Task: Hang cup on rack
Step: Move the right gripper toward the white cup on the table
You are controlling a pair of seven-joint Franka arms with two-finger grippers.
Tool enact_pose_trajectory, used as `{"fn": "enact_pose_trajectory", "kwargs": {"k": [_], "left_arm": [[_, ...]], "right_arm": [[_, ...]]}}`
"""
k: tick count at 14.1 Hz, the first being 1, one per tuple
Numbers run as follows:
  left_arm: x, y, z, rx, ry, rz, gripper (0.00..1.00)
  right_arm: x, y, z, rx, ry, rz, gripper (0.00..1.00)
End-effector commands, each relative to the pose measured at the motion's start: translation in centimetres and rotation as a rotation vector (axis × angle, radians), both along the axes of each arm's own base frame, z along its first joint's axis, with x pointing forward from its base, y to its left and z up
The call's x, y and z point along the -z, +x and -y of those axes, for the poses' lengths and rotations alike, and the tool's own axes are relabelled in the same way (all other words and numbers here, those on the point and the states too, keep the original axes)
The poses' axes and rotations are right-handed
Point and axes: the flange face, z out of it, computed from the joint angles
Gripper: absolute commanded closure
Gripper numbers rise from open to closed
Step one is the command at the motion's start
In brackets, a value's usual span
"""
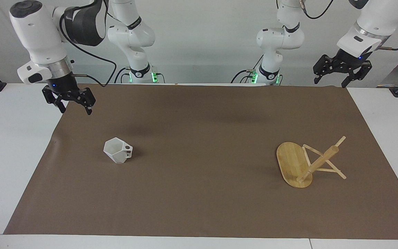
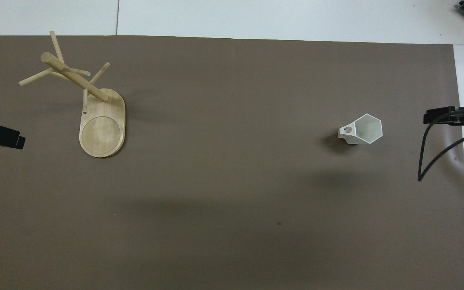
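The white faceted cup (image 1: pixel 117 150) stands upright on the brown mat toward the right arm's end, its handle pointing to the table's middle; it also shows in the overhead view (image 2: pixel 364 129). The bamboo rack (image 1: pixel 309 163) stands on its oval base toward the left arm's end, with its post at the base's end farther from the robots; it also shows in the overhead view (image 2: pixel 95 105). My right gripper (image 1: pixel 75 111) is open and empty, in the air over the mat's edge, apart from the cup. My left gripper (image 1: pixel 330 84) is open and empty, and waits over the mat's side.
The brown mat (image 1: pixel 199 145) covers most of the white table (image 1: pixel 9 145). A black cable (image 2: pixel 433 153) hangs from the right arm over the mat's edge.
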Motion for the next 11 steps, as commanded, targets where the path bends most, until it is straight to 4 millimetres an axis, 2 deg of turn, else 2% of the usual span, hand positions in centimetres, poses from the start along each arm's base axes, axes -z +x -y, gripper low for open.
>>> {"fn": "enact_pose_trajectory", "kwargs": {"k": [1,5,7,11], "left_arm": [[0.0,-0.8,-0.3,-0.009,0.011,-0.005,0.0],[0.0,-0.8,-0.2,-0.008,0.011,-0.005,0.0],[0.0,-0.8,-0.3,-0.009,0.011,-0.005,0.0],[0.0,-0.8,-0.3,-0.009,0.011,-0.005,0.0]], "right_arm": [[3.7,0.5,0.2,-0.018,0.011,0.009,0.0],[7.7,2.9,-0.9,-0.038,0.012,0.015,0.0],[9.0,3.5,-2.2,-0.054,0.017,0.013,0.0],[12.0,4.8,-2.7,-0.066,0.021,0.019,0.0]]}}
